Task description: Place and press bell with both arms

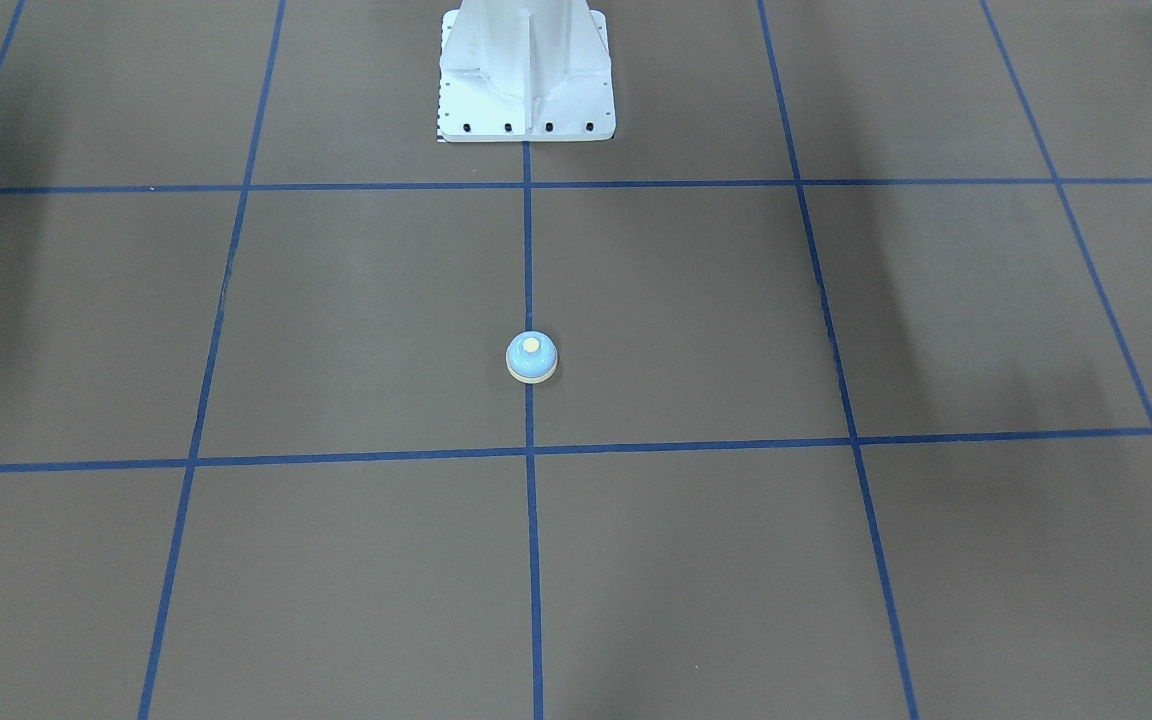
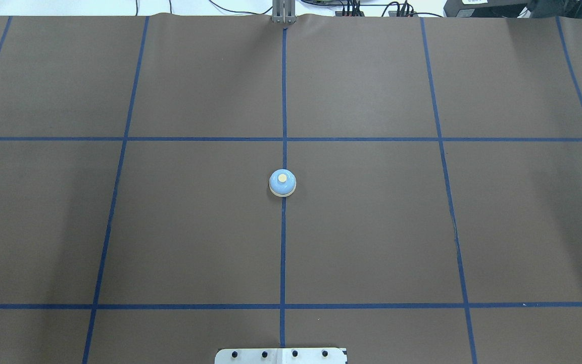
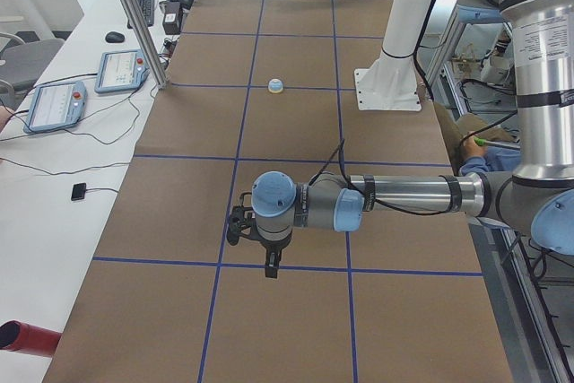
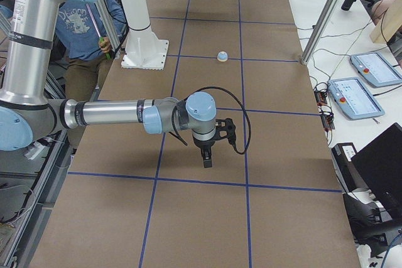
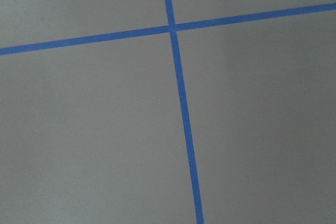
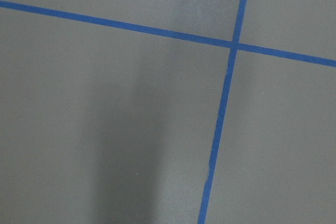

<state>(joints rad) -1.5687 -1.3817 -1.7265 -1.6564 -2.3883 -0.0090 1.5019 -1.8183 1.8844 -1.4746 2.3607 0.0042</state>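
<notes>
Fingers of the left black gripper [image 3: 271,266] and right black gripper [image 4: 206,159] hang well away from it; spread or clenched, I cannot tell. Small light-blue domed bell [image 2: 282,182] sits on the brown table's [image 2: 372,227] central blue tape line [image 2: 283,253], likely equally reachable.

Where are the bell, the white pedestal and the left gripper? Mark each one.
bell [image 2: 282,184], overhead exterior view, on its blue dome.
white pedestal [image 1: 528,70], exterior front-facing view, on its central rib.
left gripper [image 3: 271,271], exterior left view, between its fingertips.
</notes>
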